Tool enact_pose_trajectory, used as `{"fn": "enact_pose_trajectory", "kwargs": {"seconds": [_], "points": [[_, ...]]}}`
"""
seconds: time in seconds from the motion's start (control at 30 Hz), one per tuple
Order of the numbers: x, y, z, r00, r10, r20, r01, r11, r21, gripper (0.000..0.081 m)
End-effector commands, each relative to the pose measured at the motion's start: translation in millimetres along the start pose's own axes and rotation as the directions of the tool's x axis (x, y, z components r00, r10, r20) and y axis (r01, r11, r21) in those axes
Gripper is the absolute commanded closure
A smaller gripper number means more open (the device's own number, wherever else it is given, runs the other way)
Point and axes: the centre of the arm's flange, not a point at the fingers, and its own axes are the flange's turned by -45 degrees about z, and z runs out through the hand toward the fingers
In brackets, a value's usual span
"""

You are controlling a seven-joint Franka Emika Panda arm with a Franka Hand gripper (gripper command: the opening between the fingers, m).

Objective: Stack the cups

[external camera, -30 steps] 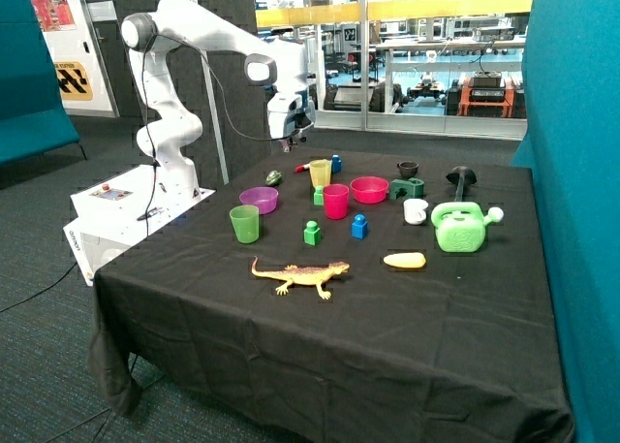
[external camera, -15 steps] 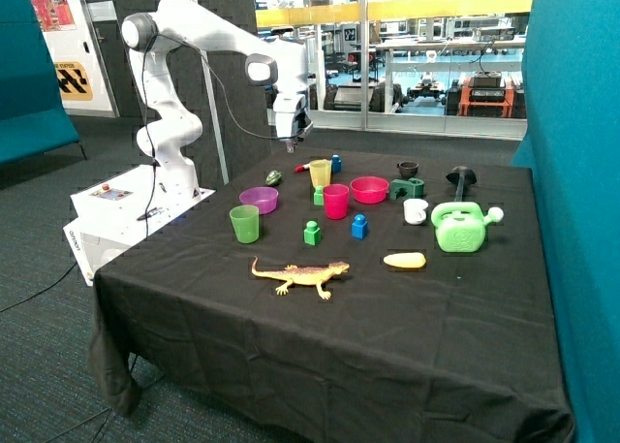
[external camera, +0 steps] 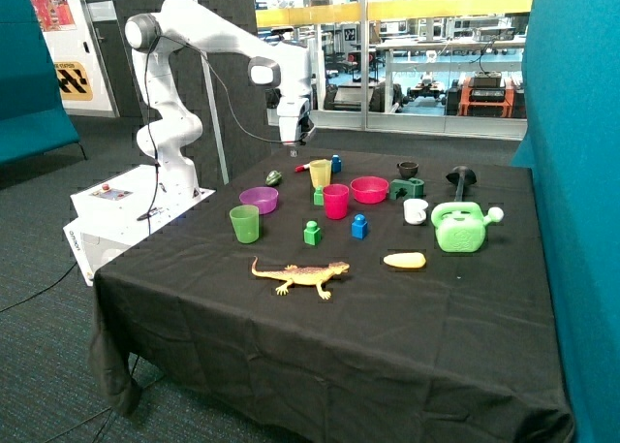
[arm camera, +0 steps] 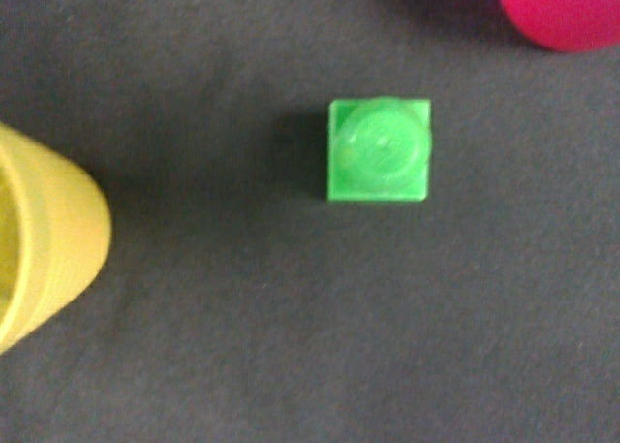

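Three cups stand apart and upright on the black tablecloth. The yellow cup (external camera: 320,173) is at the back, the magenta-pink cup (external camera: 335,201) just in front of it, and the green cup (external camera: 244,223) nearer the table's robot-side edge. My gripper (external camera: 294,150) hangs in the air above the back of the table, close beside the yellow cup and higher than it, holding nothing that shows. The wrist view looks straight down on the yellow cup's side (arm camera: 44,244), a small green block (arm camera: 379,149) and a magenta-pink edge (arm camera: 567,12).
A purple bowl (external camera: 259,200) and a pink bowl (external camera: 369,189) flank the cups. A white mug (external camera: 415,210), black cup (external camera: 407,170), green watering can (external camera: 461,227), toy lizard (external camera: 300,274), green block (external camera: 312,233) and blue block (external camera: 359,226) lie around.
The gripper has moved a little toward the yellow cup and turned more upright. The cups have not moved.
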Motion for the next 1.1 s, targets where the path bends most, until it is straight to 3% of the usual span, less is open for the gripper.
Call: {"fn": "enact_pose_trajectory", "kwargs": {"seconds": [0.0,0.37,0.67,1.07], "points": [[19.7,17.7,6.7,0.999,0.033,-0.0042,-0.033,0.999,-0.0031,0.0558],[49.5,23.0,9.5,1.0,0.017,-0.0041,-0.017,1.0,-0.0032,0.0515],[71.8,21.4,30.2,1.0,-0.017,-0.004,0.017,1.0,-0.0033,0.0495],[90.2,25.9,33.7,1.0,0.001,-0.0041,-0.001,1.0,-0.0033,0.0493]]}}
